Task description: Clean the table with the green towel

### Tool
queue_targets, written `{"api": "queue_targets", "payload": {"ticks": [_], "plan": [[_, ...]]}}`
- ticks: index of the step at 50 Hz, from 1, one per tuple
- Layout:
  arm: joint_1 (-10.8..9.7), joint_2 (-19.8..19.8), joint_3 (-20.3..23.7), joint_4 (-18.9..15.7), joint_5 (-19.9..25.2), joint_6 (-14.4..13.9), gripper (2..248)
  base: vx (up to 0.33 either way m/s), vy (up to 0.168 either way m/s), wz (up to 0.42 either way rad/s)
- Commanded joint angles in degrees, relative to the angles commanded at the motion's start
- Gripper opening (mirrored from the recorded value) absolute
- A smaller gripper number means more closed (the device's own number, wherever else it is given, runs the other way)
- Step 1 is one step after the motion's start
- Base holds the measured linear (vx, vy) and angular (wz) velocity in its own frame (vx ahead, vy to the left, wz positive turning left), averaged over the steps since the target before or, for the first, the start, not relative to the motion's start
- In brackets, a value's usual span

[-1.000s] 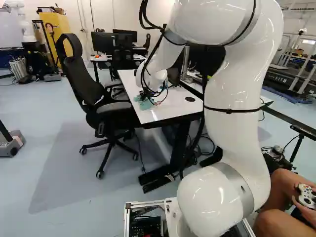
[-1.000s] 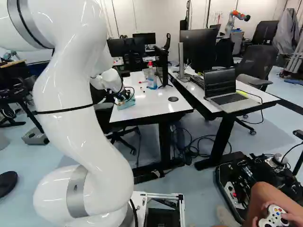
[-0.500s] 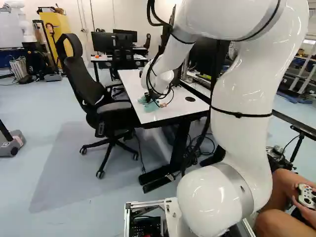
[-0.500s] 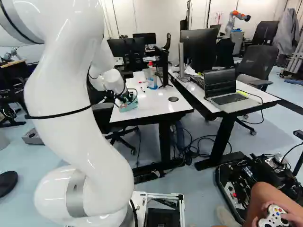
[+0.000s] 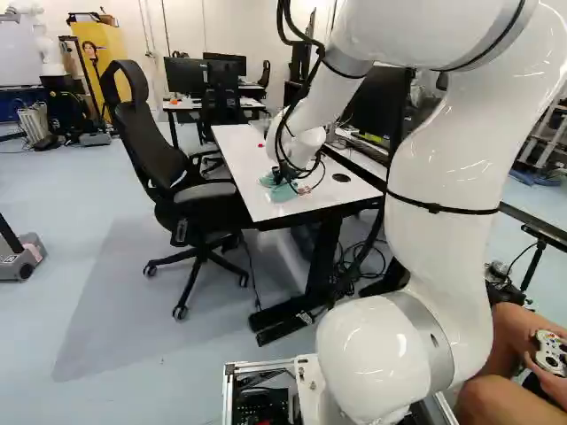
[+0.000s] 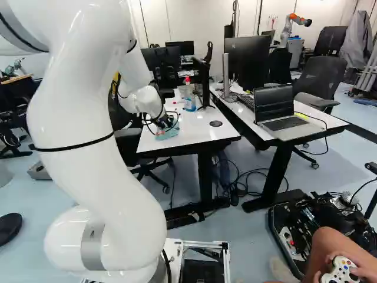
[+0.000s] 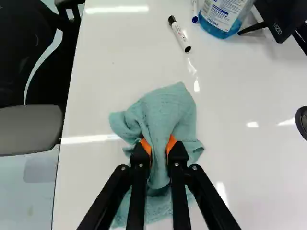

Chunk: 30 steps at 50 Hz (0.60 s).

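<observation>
Near the front of the white table (image 5: 266, 205), my gripper (image 6: 167, 125) points down at the green towel (image 6: 171, 134). From the wrist view, the gripper (image 7: 159, 146) has its orange pads pressed on a bunched fold of the towel (image 7: 165, 112) from two sides. The rest of the cloth spreads on the tabletop (image 7: 105, 62) ahead of and under the fingers. How much of it lies flat beneath them is hidden.
Ahead of the towel lie a marker (image 7: 179, 34) and a blue-bottomed spray bottle (image 7: 223, 17). A round black disc (image 6: 215, 123) is set in the tabletop. An office chair (image 5: 168, 168) stands against one side; a laptop (image 6: 283, 112) sits on the adjoining desk. Another robot (image 6: 291, 25) stands far behind.
The arm has shifted to the right in both base views, and the towel has slid over the table along with the gripper. The base has stayed where it was.
</observation>
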Motion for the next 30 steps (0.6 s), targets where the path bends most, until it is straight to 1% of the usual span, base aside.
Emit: {"api": "queue_targets", "payload": {"ticks": [11, 20, 30], "plan": [[-2.07, -0.32, -0.37, 0.0, 0.0, 0.0, 53, 0.0, 0.0, 0.0], [-3.62, -1.31, -1.56, 0.0, 0.0, 0.0, 53, 0.0, 0.0, 0.0], [-4.01, -3.45, -4.17, 0.0, 0.0, 0.0, 53, 0.0, 0.0, 0.0]]}}
